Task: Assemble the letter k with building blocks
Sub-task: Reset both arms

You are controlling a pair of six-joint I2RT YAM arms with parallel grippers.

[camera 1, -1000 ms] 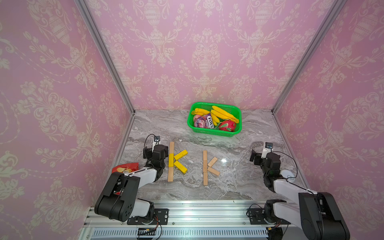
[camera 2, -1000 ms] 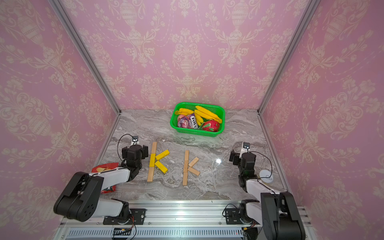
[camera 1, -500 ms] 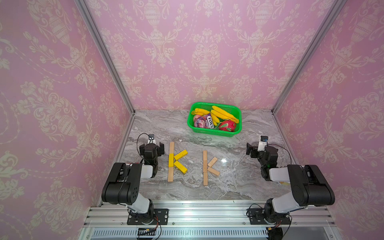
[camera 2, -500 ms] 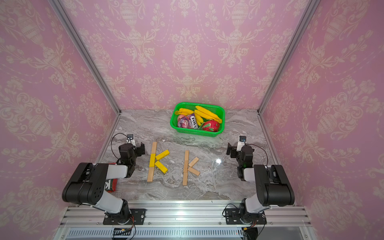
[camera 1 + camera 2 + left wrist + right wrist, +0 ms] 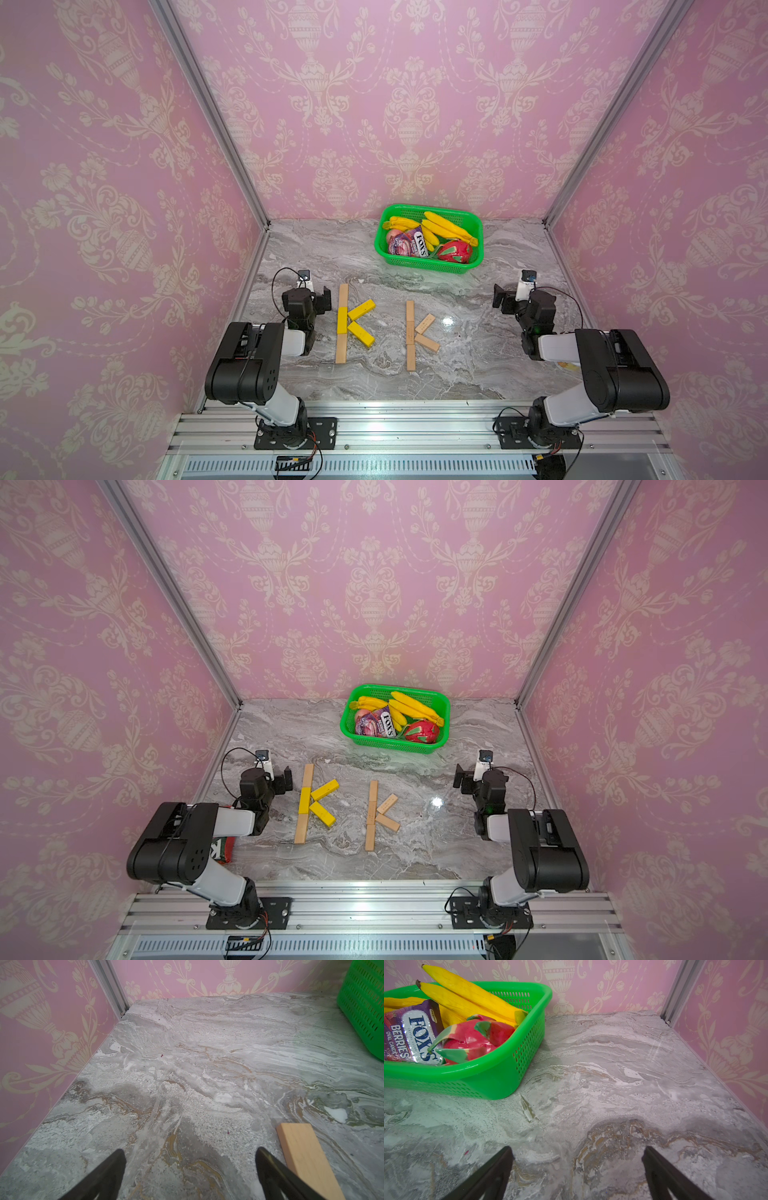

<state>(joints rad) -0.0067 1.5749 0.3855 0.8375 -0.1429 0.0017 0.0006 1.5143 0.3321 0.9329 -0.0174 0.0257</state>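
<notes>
Two K shapes of building blocks lie flat on the marble table in both top views. The left letter k (image 5: 341, 322) (image 5: 304, 801) has a wood-yellow-wood stem and two yellow arms. The right one (image 5: 410, 332) (image 5: 371, 812) is all wood. My left gripper (image 5: 307, 296) (image 5: 268, 777) (image 5: 190, 1152) stands open and empty just left of the left K. The far wooden stem bar (image 5: 301, 1151) lies beside one of its fingers. My right gripper (image 5: 519, 297) (image 5: 480, 777) (image 5: 577, 1150) is open and empty near the right wall, over bare marble.
A green basket (image 5: 428, 266) (image 5: 390, 746) (image 5: 365, 1012) (image 5: 488, 1076) stands at the back centre, holding bananas (image 5: 467, 995), a candy bag (image 5: 411, 1036) and a red dragon fruit (image 5: 473, 1039). A red packet (image 5: 222, 848) lies under the left arm. Pink walls close in three sides.
Both arms have folded back over their bases, with the elbows lifted above the front rail. The grippers stay open. The blocks have not moved.
</notes>
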